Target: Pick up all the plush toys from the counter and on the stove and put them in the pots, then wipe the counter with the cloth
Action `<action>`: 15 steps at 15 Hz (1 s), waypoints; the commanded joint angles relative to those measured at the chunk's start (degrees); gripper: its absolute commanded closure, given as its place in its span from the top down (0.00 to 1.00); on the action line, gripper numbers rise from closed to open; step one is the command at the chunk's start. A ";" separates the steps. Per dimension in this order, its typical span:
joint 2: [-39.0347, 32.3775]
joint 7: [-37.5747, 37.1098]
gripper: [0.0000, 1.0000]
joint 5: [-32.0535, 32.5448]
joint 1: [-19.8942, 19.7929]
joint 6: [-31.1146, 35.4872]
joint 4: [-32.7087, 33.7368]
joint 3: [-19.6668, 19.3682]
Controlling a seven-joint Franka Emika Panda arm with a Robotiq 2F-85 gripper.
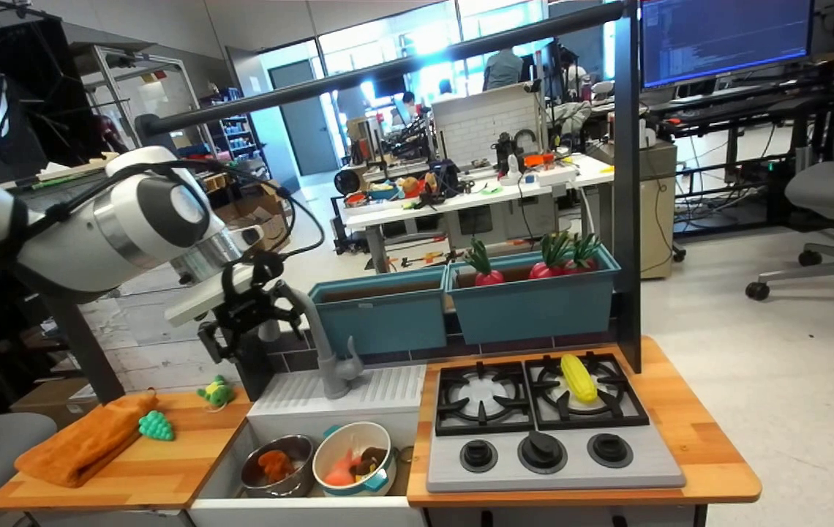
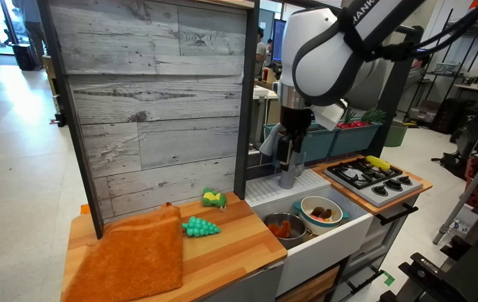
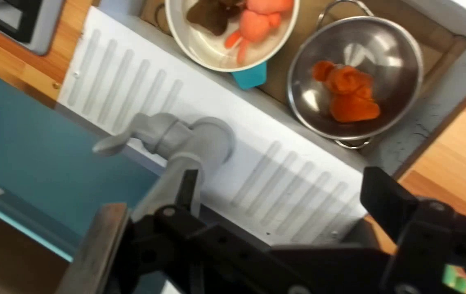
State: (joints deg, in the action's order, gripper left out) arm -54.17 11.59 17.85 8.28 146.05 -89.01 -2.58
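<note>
Wrist view: my end effector stands with its two fingers spread wide, the white drainboard showing between them. The grey faucet crosses behind one finger here and overlaps me in both exterior views, so I cannot tell how much room lies between us. Past the drainboard's edge, down inside the sink, I look straight into the steel pot, where the orange toy lies well within the rim, and into the pale pot, which holds the pink toy and the brown toy. This view shows a strip of sink floor between the two pots; in both exterior views their outlines meet.

In an exterior view I see the whole orange cloth, one corner near the front edge of the counter. Just beside the cloth lies the teal toy; whether they touch I cannot tell. The green-and-yellow toy lies by the back edge, close to the wall panel. Bare wood opens from the teal toy toward the sink and the front edge. Both exterior views show the yellow corn lying on the stove, at the side farther from the sink; my wrist view catches just a corner of the stove.
</note>
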 commanded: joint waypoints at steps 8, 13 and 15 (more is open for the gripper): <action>1.33 8.14 1.00 -6.97 -4.16 -6.46 0.04 10.32; -1.78 8.76 1.00 -1.02 -0.12 3.42 -3.93 7.09; -2.02 8.57 1.00 -2.34 -1.60 1.38 -2.92 8.39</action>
State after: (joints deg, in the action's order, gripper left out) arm -56.04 20.15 15.58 6.66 147.65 -92.25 5.78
